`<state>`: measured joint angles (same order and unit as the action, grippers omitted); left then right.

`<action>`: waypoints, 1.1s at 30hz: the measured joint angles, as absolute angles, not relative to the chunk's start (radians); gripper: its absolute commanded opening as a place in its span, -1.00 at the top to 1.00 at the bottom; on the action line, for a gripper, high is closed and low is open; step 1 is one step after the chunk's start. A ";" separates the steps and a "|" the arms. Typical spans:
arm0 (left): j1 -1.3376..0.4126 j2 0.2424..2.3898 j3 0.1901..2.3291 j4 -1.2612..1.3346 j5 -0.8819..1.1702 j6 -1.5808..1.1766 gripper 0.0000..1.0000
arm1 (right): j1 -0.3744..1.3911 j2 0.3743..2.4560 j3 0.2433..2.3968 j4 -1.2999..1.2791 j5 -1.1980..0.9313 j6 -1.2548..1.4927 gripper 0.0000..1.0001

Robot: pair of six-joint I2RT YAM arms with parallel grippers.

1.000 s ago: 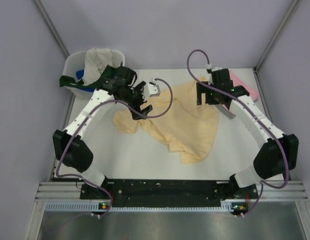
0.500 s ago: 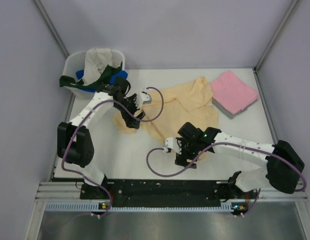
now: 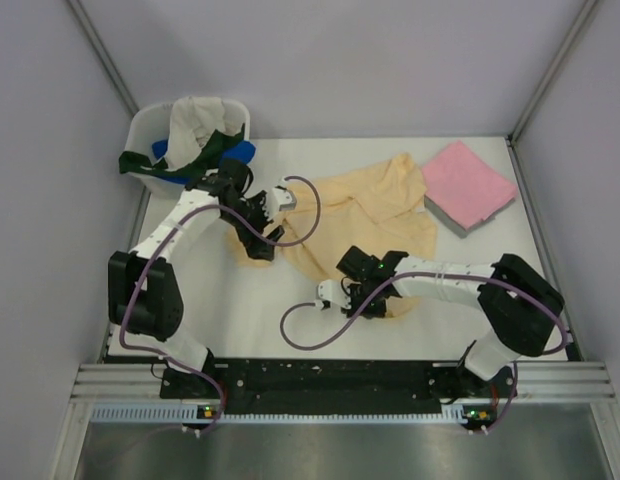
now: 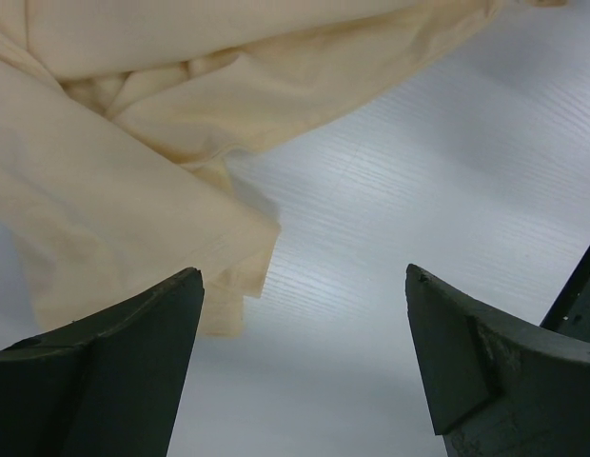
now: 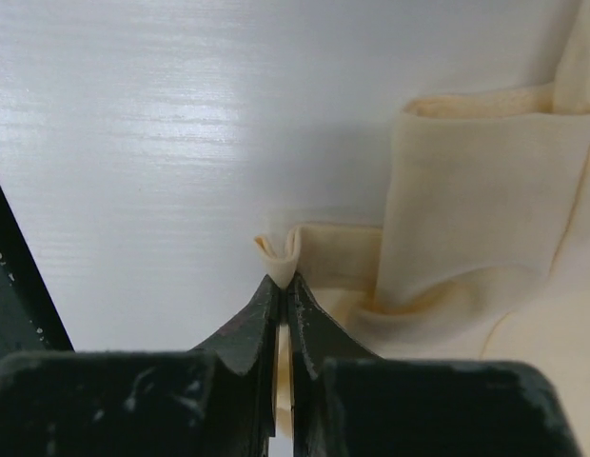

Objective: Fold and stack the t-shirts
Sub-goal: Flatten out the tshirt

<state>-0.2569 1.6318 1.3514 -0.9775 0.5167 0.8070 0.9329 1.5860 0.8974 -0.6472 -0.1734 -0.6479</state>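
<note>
At your far left the white tub [image 3: 140, 127] holds a heap of t-shirts [image 3: 195, 122], cream, dark green and blue, spilling over its rim. Your left gripper [image 4: 303, 290] hangs low over the table [image 3: 250, 310] with its jaws spread wide and nothing between them. One finger is just beside the left edge of the pale peach-yellow t-shirt [image 3: 375, 205], which lies crumpled across the middle of the table. Your right gripper [image 5: 279, 284] is clenched on a small pinch of that shirt's near hem. The pink t-shirt [image 3: 468, 183] sits folded at the far right. You appear to be at the spreading step. Next, as I judge it, you need the left jaws to close on that left edge. Then draw both holds apart to flatten the cloth before folding.
</note>
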 measured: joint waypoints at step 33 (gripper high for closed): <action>-0.427 1.931 1.404 -0.756 0.403 0.914 -0.34 | 0.649 0.909 1.336 -0.697 0.238 -0.632 1.00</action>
<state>-0.4274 1.9308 1.4044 -0.7559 0.4026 0.9142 0.6495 0.9092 1.3357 -0.6968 0.2379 -0.6315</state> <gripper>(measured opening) 0.831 0.013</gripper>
